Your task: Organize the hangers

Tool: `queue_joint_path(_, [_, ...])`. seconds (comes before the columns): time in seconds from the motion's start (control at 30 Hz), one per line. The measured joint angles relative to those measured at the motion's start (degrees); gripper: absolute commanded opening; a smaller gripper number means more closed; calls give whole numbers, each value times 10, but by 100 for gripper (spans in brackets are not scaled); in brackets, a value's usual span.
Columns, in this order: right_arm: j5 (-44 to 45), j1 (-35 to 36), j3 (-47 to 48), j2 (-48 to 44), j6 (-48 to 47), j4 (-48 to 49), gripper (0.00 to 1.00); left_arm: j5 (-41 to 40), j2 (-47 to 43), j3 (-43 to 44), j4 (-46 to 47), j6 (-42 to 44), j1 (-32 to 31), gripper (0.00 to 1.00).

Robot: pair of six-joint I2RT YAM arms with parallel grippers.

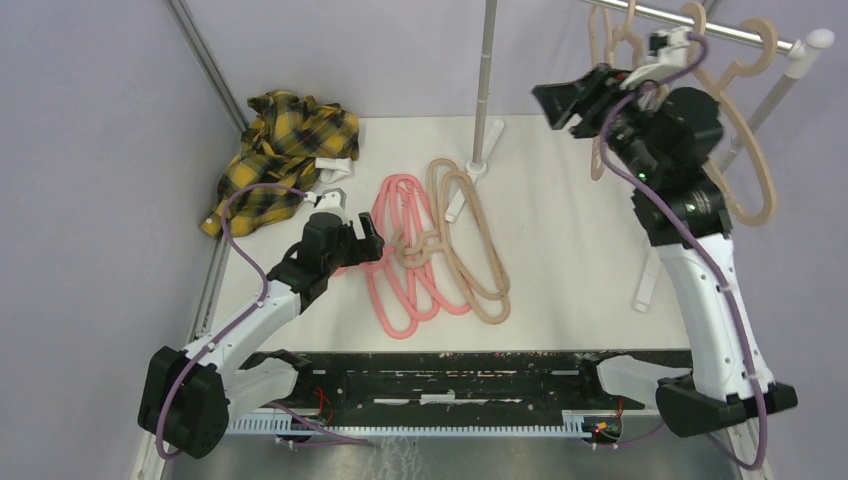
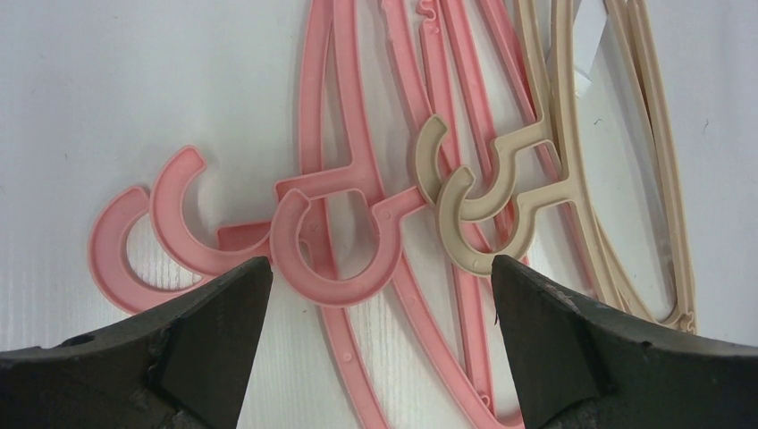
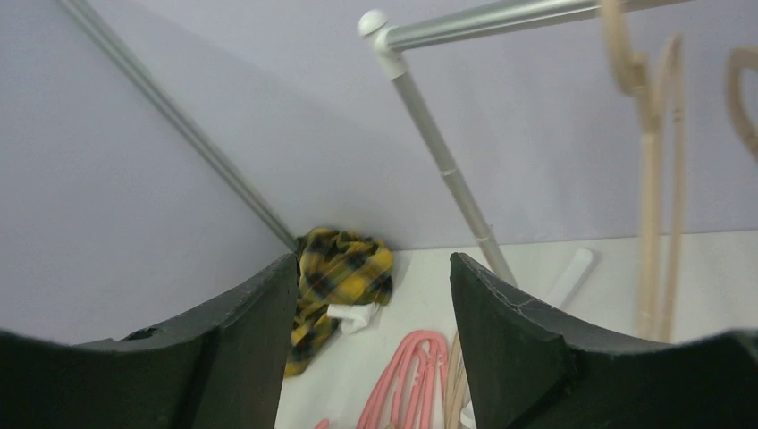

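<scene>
The left gripper [image 2: 380,295] is held low, jaws spread, over the pink hangers [image 2: 331,241]; the right gripper [image 1: 570,100] is raised by the rail [image 1: 700,25], open and empty

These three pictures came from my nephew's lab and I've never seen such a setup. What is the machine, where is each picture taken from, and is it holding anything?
It is two robot arms bolted at the near edge of a white table. The wide picture looks down from above and behind them. The other two come from small cameras on each wrist, so the dark shapes at the bottom are that arm's own fingers.

On the table lie pink hangers and beige hangers, overlapping at the hooks, with a yellow plaid shirt in the far left corner. More beige hangers hang on a metal rail at the right.

The left pincer is open, low over the pink hooks, holding nothing. The right pincer is raised near the rail, open and empty.
</scene>
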Motion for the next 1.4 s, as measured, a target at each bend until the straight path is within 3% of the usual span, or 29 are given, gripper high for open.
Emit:
queue_joint_path(0.3, [8,187,1,144,-100,-96,64,0,4,0,0,0,0,99])
queue_joint_path(0.7, [76,341,-216,240,-135,-129,56,0,12,0,0,0,0,99])
queue_joint_path(0.93, [111,363,-315,277,-113,-120,55,0,14,0,0,0,0,99])
queue_joint_path(1.4, [161,361,-331,324,-107,-76,51,0,14,0,0,0,0,99])
